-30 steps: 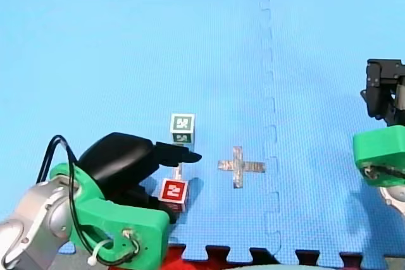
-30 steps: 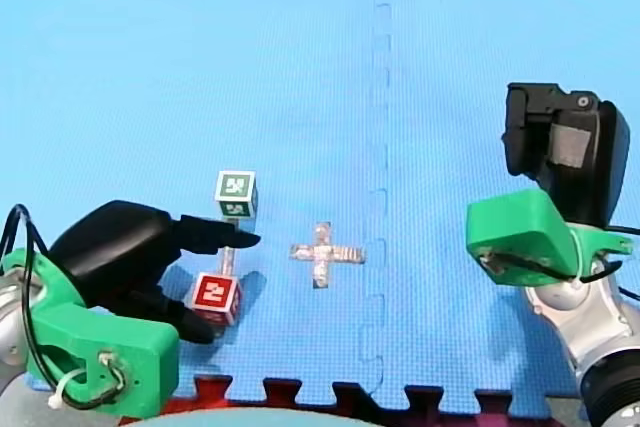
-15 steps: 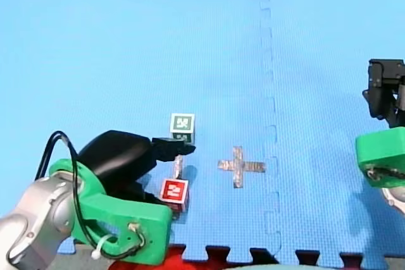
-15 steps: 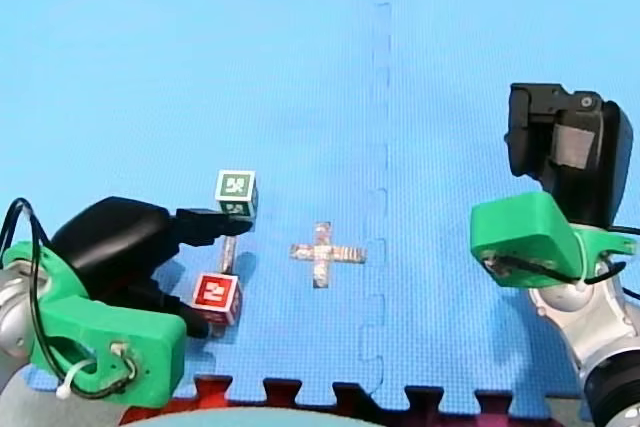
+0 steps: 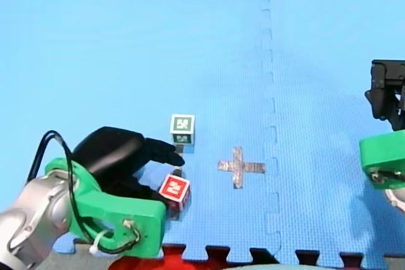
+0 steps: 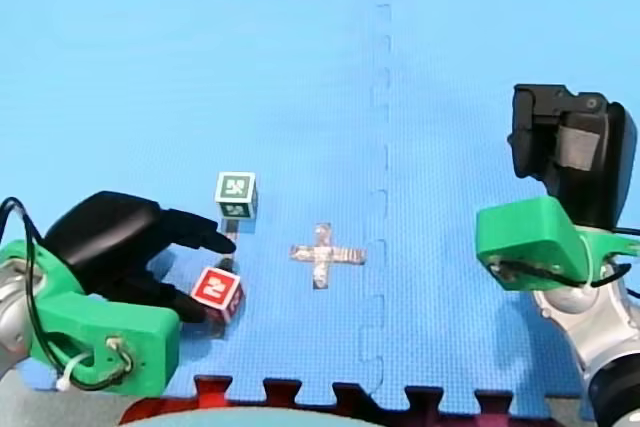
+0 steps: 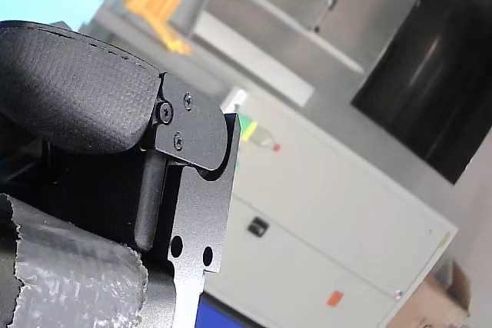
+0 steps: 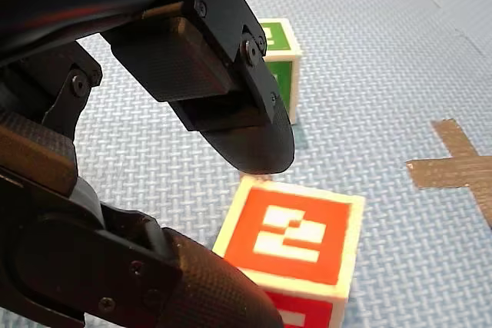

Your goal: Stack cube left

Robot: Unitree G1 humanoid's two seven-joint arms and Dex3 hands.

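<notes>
Closing around the red cube, the robot's left hand sits low over the blue foam mat. Its fingers are not yet gripping that cube. The thumb lies against the side of the cube nearest the palm. A black upper fingertip comes down at the cube's far top edge. The second wrist view shows this same hand from very close, with the cube's white-bordered red top face between the two digits. The red cube is tilted rather than square to the mat.

Just beyond the fingertips, further from the wrist, the green cube stands upright on the mat. It is apart from the red cube and the hand does not touch it. The red cube is not yet stacked on the green one.

Out to the side of the fingertips, away from the left arm, a cross of silver tape is stuck flat on the mat. It is near both cubes and touches neither. Back from the palm, a green bracket wraps the left wrist.

Well apart from the left hand, past the mat's jigsaw seam, the right hand is raised above the mat and holds nothing. Whether it is clenched or released cannot be told.
</notes>
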